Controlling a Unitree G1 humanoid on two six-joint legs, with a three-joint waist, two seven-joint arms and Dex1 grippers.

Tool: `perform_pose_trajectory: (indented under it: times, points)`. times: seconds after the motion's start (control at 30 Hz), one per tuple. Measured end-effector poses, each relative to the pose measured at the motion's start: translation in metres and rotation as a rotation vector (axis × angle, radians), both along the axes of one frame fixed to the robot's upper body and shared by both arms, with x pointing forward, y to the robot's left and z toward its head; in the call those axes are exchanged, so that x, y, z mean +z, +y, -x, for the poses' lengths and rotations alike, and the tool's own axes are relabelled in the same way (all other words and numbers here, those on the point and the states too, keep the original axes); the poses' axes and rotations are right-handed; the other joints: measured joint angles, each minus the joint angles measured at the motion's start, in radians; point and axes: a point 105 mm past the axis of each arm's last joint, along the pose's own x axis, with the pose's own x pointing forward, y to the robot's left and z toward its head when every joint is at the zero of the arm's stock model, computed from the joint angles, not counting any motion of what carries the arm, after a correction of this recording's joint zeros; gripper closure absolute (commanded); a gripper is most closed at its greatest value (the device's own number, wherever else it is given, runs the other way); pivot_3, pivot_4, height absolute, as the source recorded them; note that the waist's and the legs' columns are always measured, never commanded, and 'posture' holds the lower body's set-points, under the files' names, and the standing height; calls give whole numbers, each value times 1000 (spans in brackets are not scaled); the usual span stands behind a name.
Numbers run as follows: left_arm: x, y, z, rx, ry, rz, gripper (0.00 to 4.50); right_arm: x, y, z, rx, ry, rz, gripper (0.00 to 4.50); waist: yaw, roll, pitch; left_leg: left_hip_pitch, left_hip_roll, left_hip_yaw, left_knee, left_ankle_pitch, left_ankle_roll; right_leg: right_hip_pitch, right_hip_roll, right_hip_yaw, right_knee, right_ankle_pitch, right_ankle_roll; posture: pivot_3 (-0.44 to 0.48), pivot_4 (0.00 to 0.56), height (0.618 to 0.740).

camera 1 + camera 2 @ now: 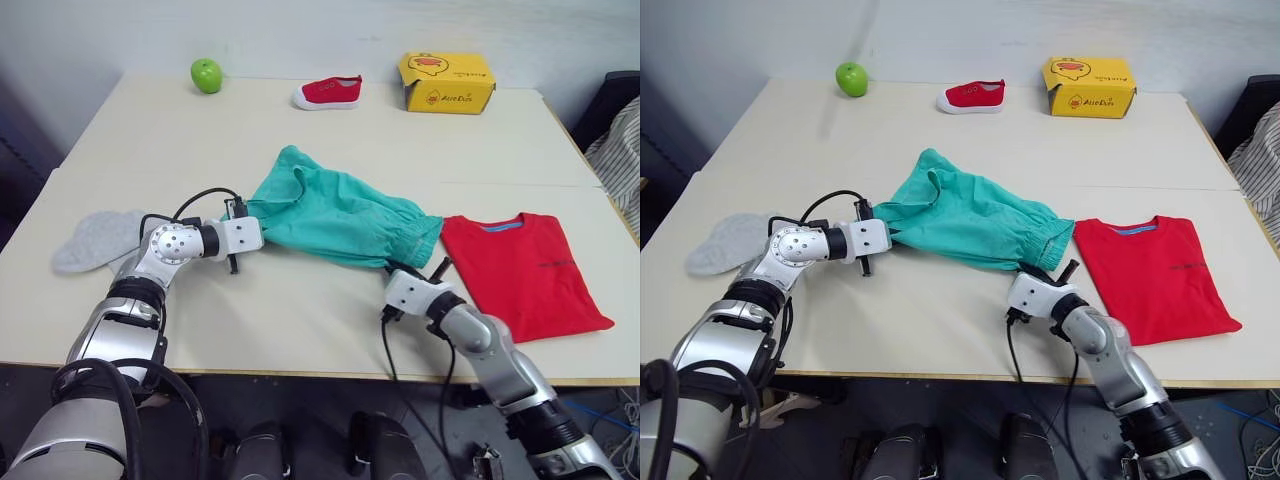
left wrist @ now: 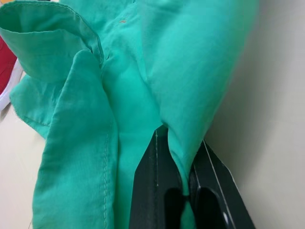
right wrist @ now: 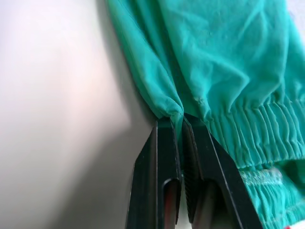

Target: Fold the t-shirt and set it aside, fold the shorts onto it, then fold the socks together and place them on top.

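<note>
Shorts [image 1: 335, 215], teal-green soft fabric with a gathered elastic waistband, lay stretched across the middle of the pale counter [image 1: 300, 310], and I held them at both ends. My left hand [image 2: 187, 188] was clenched on a fold of cloth at the leg end, the black fingers pinched tight with the fabric rising between them. My right hand [image 3: 181, 126] was likewise clamped on a thin edge of the fabric just beside the gathered waistband.

The long axis of the shorts ran between my two hands, from the leg end at my left across to the waistband at my right. The bright red short-sleeved t-shirt [image 1: 520, 270] lay flat and already folded just beyond the waistband, on my right side, its near edge almost touching the shorts. So the stack lay rightward along that same axis, and my right hand was by far the nearer to it; I judged the left end would have to travel over toward the right to make the fold.

The light grey short socks [image 1: 95, 240] lay in a soft heap on the counter at my far left, beside my left arm, untouched and well apart from the t-shirt.
</note>
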Motion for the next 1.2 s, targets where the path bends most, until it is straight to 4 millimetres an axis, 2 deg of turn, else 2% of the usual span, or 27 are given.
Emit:
perform_pose_trajectory:
  times: [0.23,0.47,0.57,0.73,0.87,1.0,1.07,1.2]
  points:
    - [-7,8,26,-105,73,56,4480,-2,-10,26,213,38,90,4500,-18,0,0,2,0,1,-5,0,0,0,0,0,-4,0,0,0,150,740]
    - [-22,21,73,-155,139,121,4480,-6,-13,48,388,92,106,4500,-22,1,1,11,3,4,-10,0,-1,5,0,3,-6,0,0,0,150,740]
    - [-31,22,107,-132,185,164,4480,-6,-16,52,452,106,122,4500,-21,1,1,12,3,5,-12,0,0,6,-2,5,-7,0,0,0,150,740]
    - [-34,16,149,-51,235,263,4480,-9,-23,56,533,138,127,4500,-11,2,1,14,3,3,-12,0,0,9,-2,5,-8,0,0,0,150,740]
    - [-35,12,174,0,258,304,4480,-9,-28,56,569,153,137,4500,-11,3,2,18,4,1,-12,-1,0,14,-2,3,-13,-1,-1,0,150,740]
    - [-35,10,187,40,285,326,4480,-11,-30,56,593,169,145,4500,-10,3,2,20,4,0,-12,-1,-1,15,-3,2,-13,-1,-2,0,150,740]
    - [-36,10,190,58,302,333,4012,-12,-30,56,594,188,125,4500,-10,3,2,21,4,0,-13,-2,-1,16,-3,2,-13,-1,-3,0,150,740]
    - [-37,26,188,145,318,346,2831,-20,-39,56,541,331,6,3303,-9,4,2,23,5,1,-13,-2,-1,17,-3,2,-13,-2,-3,0,150,740]
